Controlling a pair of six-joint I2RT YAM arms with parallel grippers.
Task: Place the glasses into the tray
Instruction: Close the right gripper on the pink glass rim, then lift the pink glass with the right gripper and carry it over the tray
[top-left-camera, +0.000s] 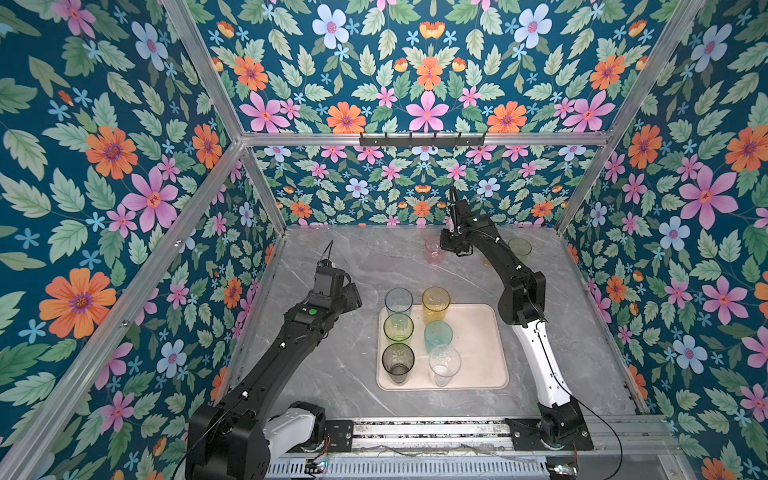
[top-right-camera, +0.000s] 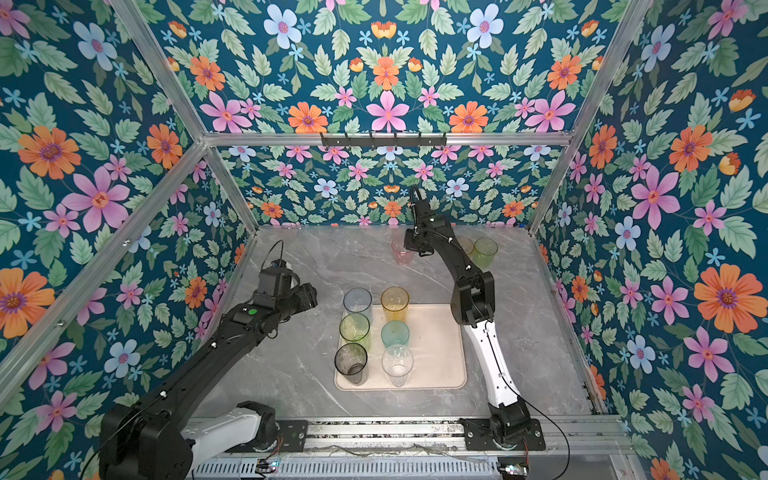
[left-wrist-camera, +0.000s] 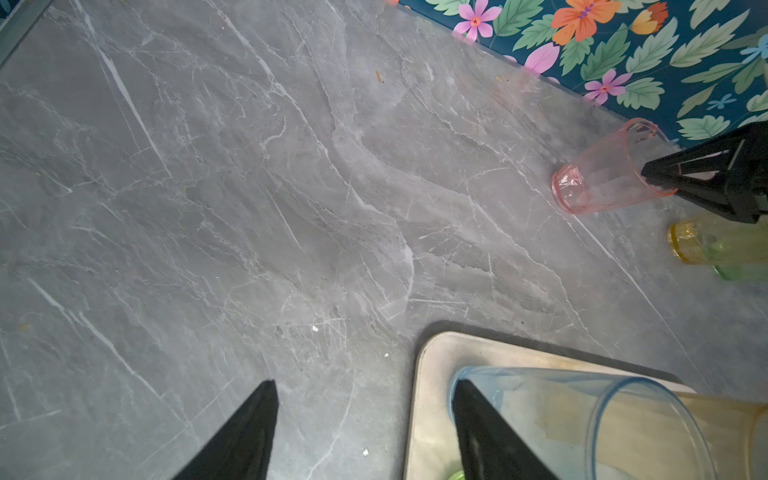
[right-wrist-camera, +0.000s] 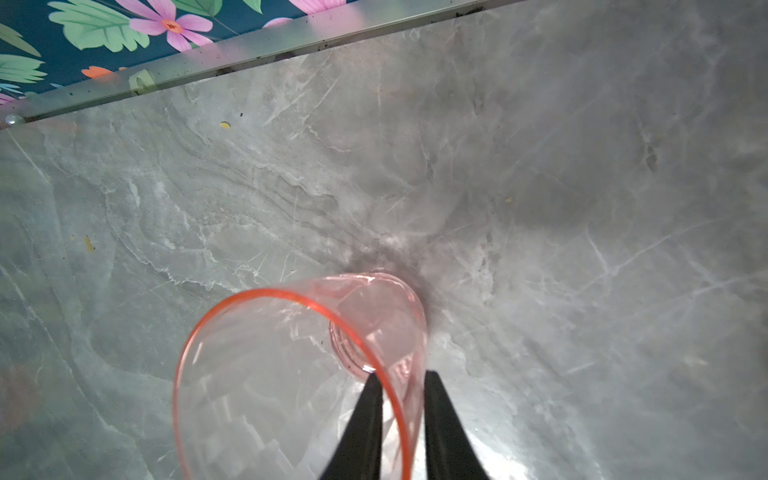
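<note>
Glasses on tray: we count 6 upright, in 2 lines of 3. From far to near, the left line is the blue-grey glass (top-left-camera: 398, 300), yellow-green glass (top-left-camera: 398, 327) and smoky glass (top-left-camera: 397, 361). The line beside it is the tall amber glass (top-left-camera: 435, 301), teal glass (top-left-camera: 438, 334) and clear glass (top-left-camera: 444, 361).
Tray (top-left-camera: 478, 345): cream, lying near the middle of the table (top-left-camera: 332, 257); its right part is bare.
Pink glass (right-wrist-camera: 299, 374): stands on the table well beyond the tray, near the back wall.
Right gripper (right-wrist-camera: 399, 374): at the pink glass's rim, jaws narrow, 1 finger inside the glass and 1 outside, with the wall between them. We cannot tell whether they pinch it.
Other glasses off tray: the short amber glass (top-right-camera: 465, 245) and green glass (top-right-camera: 485, 251) stand just beside each other at the far right of the table, behind the right arm.
Left gripper (left-wrist-camera: 363, 384): spread wide, holding nothing, above the table just left of the blue-grey glass.
</note>
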